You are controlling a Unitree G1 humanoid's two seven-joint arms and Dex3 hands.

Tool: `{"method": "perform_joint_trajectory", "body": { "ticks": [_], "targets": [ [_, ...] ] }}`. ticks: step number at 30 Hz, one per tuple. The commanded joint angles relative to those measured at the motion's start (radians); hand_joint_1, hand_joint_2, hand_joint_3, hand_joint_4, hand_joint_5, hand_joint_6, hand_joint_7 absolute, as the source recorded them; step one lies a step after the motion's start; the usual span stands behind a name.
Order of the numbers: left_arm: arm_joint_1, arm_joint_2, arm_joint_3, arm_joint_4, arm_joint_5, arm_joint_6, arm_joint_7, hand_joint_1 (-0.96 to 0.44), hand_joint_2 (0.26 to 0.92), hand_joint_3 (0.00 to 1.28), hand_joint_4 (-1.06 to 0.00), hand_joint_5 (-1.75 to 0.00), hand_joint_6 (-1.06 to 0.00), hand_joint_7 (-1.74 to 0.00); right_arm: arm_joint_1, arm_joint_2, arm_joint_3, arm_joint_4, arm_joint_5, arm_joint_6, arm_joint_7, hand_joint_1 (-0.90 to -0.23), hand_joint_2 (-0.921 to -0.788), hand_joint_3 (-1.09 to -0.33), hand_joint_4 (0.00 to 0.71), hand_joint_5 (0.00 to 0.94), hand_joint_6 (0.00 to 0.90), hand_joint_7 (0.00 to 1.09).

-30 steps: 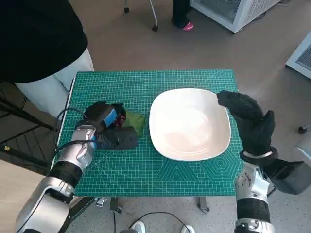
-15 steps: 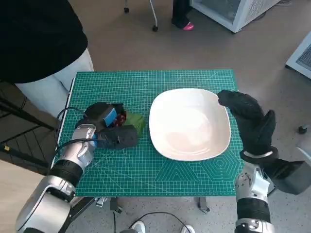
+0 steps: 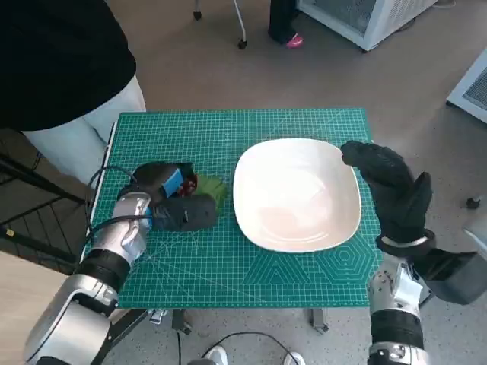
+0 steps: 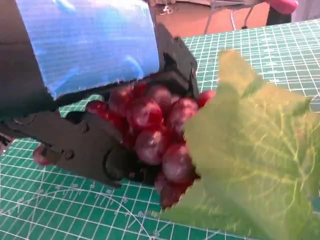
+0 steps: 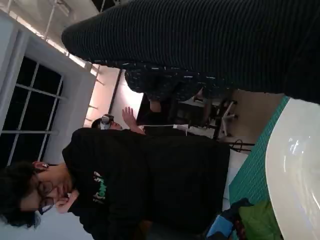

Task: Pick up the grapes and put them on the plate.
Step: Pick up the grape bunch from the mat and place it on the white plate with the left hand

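A bunch of red grapes (image 3: 190, 182) with a green leaf (image 3: 214, 191) lies on the left part of the green mat. My left hand (image 3: 172, 201) lies over the bunch. In the left wrist view its black fingers (image 4: 92, 150) curl round the grapes (image 4: 157, 131), and the leaf (image 4: 252, 160) sticks out beside them. The white plate (image 3: 262, 220) sits right of centre and holds nothing. My right hand (image 3: 389, 186) hovers near the plate's right rim with its fingers together, holding nothing. The right wrist view shows the glove (image 5: 210, 40) above the plate's edge (image 5: 292, 175).
The green cutting mat (image 3: 228, 133) covers the small table. A person in a black top (image 3: 53, 53) stands at its far left corner and also shows in the right wrist view (image 5: 150, 175). A black rack (image 3: 30, 205) stands left of the table.
My left hand has shifted slightly and its fingers have drawn in a little round the grapes. The right hand and the plate have not moved.
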Motion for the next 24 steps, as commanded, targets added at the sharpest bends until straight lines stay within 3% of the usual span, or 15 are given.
{"method": "perform_joint_trajectory", "body": {
  "ticks": [1, 9, 24],
  "targets": [
    [0.046, 0.029, 0.007, -0.100, 0.007, 0.047, -0.043, 0.00, 0.921, 0.15, -0.54, -1.44, -0.60, -1.06, 0.016, -0.003, -0.002, 0.015, -0.010, 0.010, -0.006, -0.366, -0.921, -0.541, 0.566, 0.000, 0.487, 0.00],
    [0.117, 0.080, 0.044, -0.359, 0.013, 0.140, -0.112, 0.00, 0.920, 0.12, -0.62, -1.33, -0.59, -1.10, 0.009, 0.001, 0.000, 0.022, -0.012, 0.010, -0.009, -0.367, -0.921, -0.541, 0.567, 0.001, 0.487, 0.00],
    [0.216, 0.175, 0.140, -0.787, 0.035, 0.288, -0.281, 0.00, 0.921, 0.10, -0.67, -1.30, -0.60, -1.07, -0.006, 0.007, 0.000, 0.043, -0.008, 0.002, -0.001, -0.368, -0.921, -0.540, 0.567, 0.001, 0.487, 0.00]
  ]
}}
